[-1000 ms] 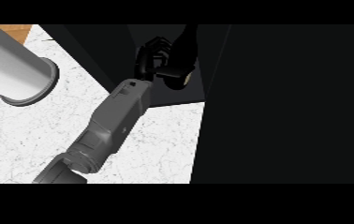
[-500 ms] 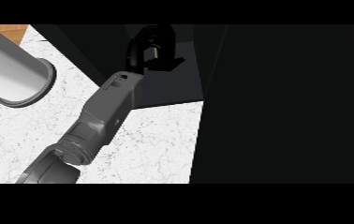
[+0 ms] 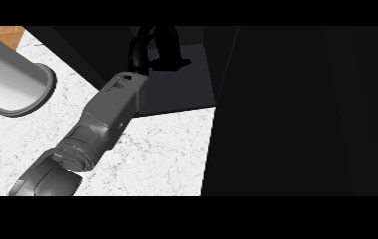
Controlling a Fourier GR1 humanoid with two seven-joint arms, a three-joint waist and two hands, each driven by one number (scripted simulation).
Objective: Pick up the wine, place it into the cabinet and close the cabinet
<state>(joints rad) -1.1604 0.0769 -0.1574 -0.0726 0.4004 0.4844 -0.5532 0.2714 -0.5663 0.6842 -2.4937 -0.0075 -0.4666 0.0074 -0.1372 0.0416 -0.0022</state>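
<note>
Reaching left hand (image 3: 157,48) inside dark cabinet (image 3: 295,108), fingers curled

Light fell unevenly across the head view. The white marbled table (image 3: 162,153), below the hand (image 3: 159,50) and beside its grey forearm (image 3: 107,115), was bright and evenly lit, its veining crisp with no glare. The forearm showed soft shading, paler along its upper face and darker along the edge nearer the cabinet (image 3: 295,113). The hand itself was black against the dark cabinet interior, so its outline was hard to make out. Everything to the right of the hand was nearly uniform black, with almost no detail. A grey cylinder (image 3: 22,88) far to the hand's left carried a smooth pale sheen. Edges looked sharp, without blur or bending.
</note>
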